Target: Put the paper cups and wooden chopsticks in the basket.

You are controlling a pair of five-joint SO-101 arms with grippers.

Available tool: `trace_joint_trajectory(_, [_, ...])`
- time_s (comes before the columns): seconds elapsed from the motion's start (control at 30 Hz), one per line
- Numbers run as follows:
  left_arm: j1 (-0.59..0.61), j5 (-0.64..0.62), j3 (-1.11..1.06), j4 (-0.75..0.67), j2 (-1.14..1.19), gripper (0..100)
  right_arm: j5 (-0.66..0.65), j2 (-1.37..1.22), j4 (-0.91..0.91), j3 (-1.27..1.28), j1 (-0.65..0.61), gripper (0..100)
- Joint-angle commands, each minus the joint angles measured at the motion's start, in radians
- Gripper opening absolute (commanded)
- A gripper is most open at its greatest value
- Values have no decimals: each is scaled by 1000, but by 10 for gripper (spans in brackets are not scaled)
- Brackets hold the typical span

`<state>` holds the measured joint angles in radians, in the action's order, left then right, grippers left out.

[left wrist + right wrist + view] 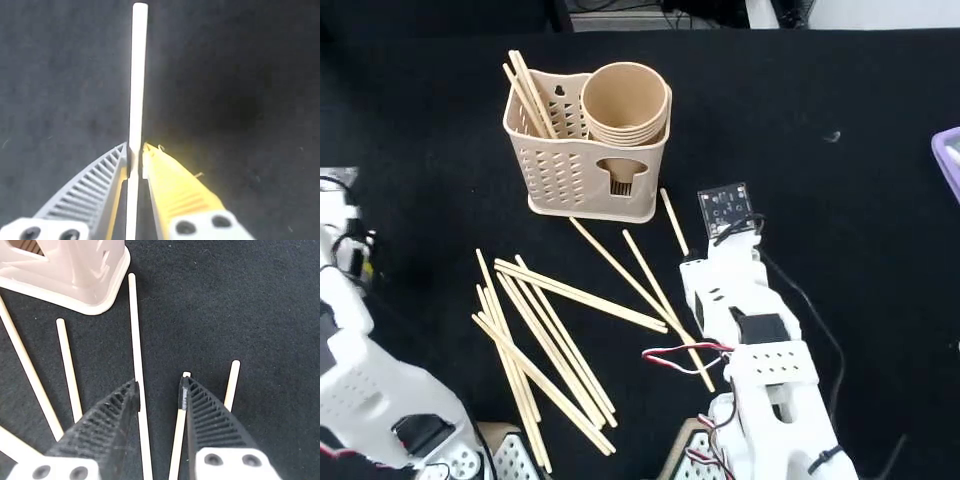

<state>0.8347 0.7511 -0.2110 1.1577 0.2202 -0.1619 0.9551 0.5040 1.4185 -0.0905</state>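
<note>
**Occluded and Cropped Items**

High view: the frame edges cut off the left arm (370,390). The right arm (760,350) covers one end of a loose chopstick (672,220). The basket (570,175) wall hides the lower parts of the paper cups (625,100). A purple object (948,160) is cropped at the right edge; type undeterminable. Left wrist view: the held chopstick (137,75) runs out of frame between the fingers (172,190) of the left gripper (135,149).

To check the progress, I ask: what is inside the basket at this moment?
The basket holds nested paper cups in one compartment and a few wooden chopsticks leaning in the other. Its walls cover their lower ends.
</note>
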Motion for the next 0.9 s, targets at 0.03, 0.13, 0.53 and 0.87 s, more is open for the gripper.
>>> trace_joint_trajectory(0.03, [8,-86,150,181,-293,30,0,25,-29,-2,-15,141])
trace_joint_trajectory(0.13, [-10,-180,219,236,-463,30,0,25,-29,-2,-15,141])
trace_joint_trajectory(0.53, [-456,-924,426,38,-884,30,2,25,-144,61,-14,139])
trace_joint_trajectory(0.87, [-782,-1089,229,-425,-879,30,2,25,-155,62,-9,138])
